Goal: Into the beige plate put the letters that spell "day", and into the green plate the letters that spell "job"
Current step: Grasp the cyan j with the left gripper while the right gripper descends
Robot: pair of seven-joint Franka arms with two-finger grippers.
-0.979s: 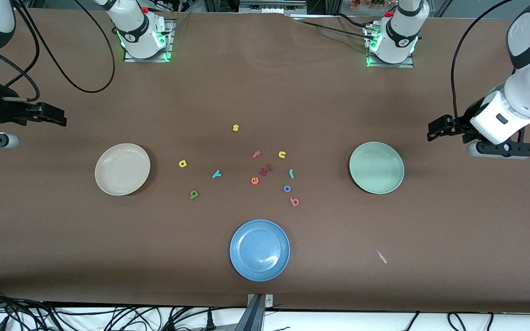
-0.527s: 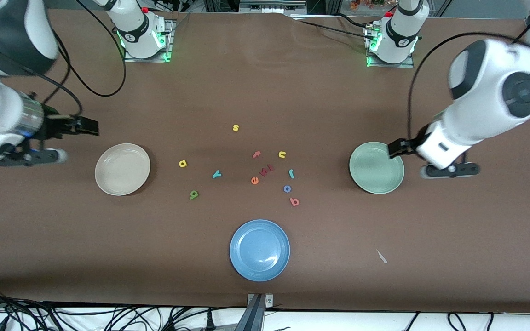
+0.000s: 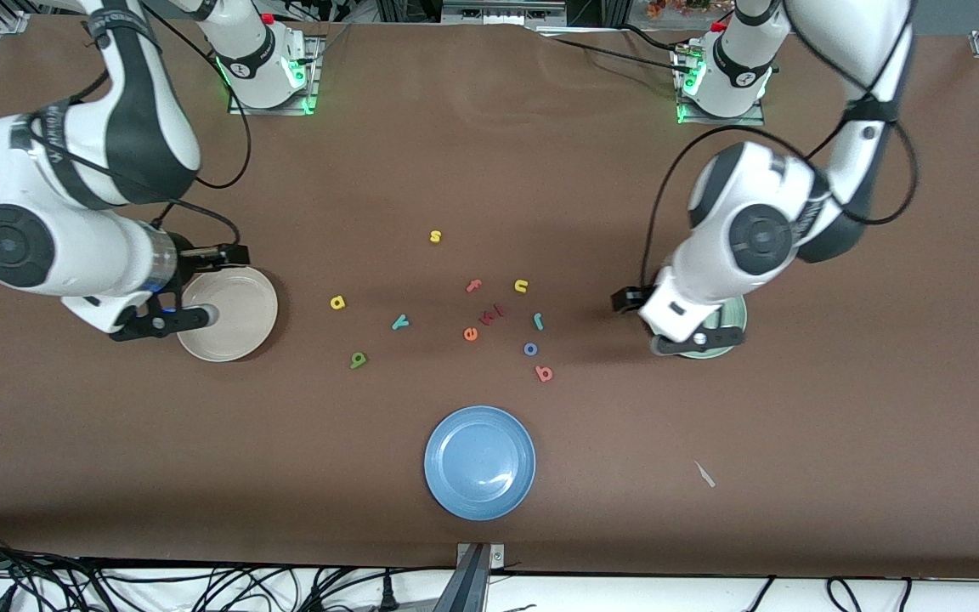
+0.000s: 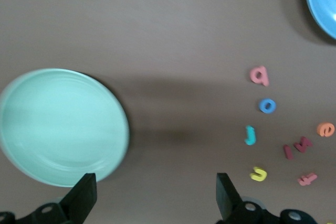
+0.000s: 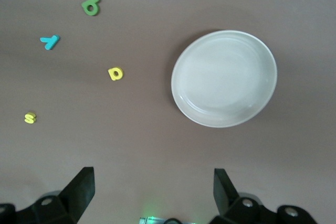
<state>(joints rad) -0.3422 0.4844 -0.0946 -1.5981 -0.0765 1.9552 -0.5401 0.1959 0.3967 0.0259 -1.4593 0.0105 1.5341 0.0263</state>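
- left gripper [image 4: 152, 195] spread wide, empty, over the table at the green plate [image 3: 732, 319] toward the left arm's end.
- right gripper [image 5: 152, 192] spread wide, empty, by the beige plate [image 3: 239, 319] toward the right arm's end.
- green d [image 3: 358, 360], teal y [image 3: 400, 322], yellow a [image 3: 337, 302], teal-blue j [image 3: 538, 320], blue o [image 3: 530, 348], red-pink b [image 3: 544, 372] lie mid-table between the plates.

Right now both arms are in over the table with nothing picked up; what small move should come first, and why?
Probably ease the open left gripper from beside the green plate toward the teal j, the nearest "job" letter. All six letters still lie on the table and both plates are empty. The right gripper, open by the beige plate, could likewise head for the yellow a.
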